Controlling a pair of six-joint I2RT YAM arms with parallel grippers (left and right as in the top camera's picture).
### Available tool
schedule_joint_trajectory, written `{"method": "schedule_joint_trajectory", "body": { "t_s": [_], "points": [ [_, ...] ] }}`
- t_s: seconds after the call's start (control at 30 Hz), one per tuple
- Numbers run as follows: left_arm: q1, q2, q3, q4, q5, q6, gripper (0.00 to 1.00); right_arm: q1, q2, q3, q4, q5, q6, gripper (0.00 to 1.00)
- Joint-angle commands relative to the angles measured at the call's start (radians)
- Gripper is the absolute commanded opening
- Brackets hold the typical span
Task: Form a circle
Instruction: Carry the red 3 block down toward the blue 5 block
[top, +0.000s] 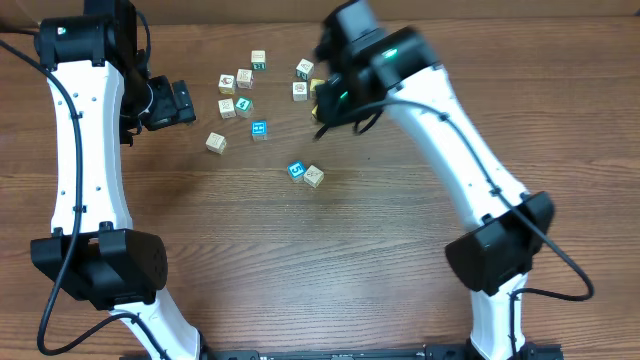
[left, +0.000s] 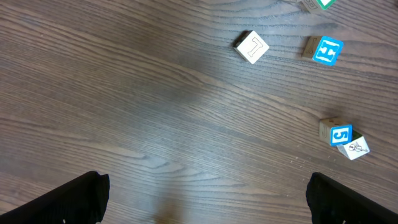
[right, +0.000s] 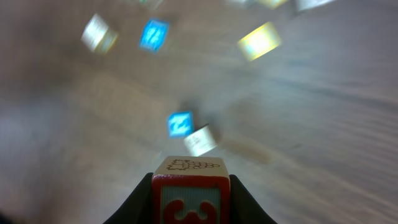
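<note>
Printed red cube (right: 189, 205) pinched by right gripper (right: 190, 183), blue cube (right: 180, 123) touching cream cube (right: 200, 139) beyond the red cube, left gripper (left: 205, 186) spread wide, empty

Legible markings: four cube faces, two of them uncertain.
Clamped between the jaws of the right gripper (right: 189, 206), the red cube (right: 189, 186) shows a red numeral, apparently 3, partly cut off. Ahead of the left gripper (left: 205, 199), nearer the jaw on the view's right, the near blue cube (left: 340, 134) reads 5. The far blue cube (left: 326, 50) bears a white H. The cream cube (left: 252, 47) carries an outlined L or 7.
</note>
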Motion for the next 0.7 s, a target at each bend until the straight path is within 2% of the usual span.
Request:
{"method": "schedule_joint_trajectory", "body": {
  "t_s": [0.0, 0.23, 0.37, 0.5, 0.67],
  "points": [
    [-0.003, 0.009, 0.002, 0.001, -0.008, -0.013, 1.00, 0.100, 0.006, -0.032, -0.002, -0.018, -0.037, 0.24],
    [-0.003, 0.009, 0.002, 0.001, -0.008, -0.013, 1.00, 0.299, 0.006, -0.167, 0.040, 0.159, -0.046, 0.24],
    [-0.003, 0.009, 0.002, 0.001, -0.008, -0.013, 0.99, 0.386, 0.007, -0.289, 0.140, 0.249, -0.128, 0.25],
    [-0.003, 0.009, 0.002, 0.001, -0.008, -0.013, 1.00, 0.423, 0.007, -0.424, 0.285, 0.398, -0.151, 0.28],
    [-0.003, 0.009, 0.002, 0.001, -0.008, -0.013, 0.99, 0.411, 0.007, -0.570, 0.450, 0.395, -0.221, 0.28]
  ]
}}
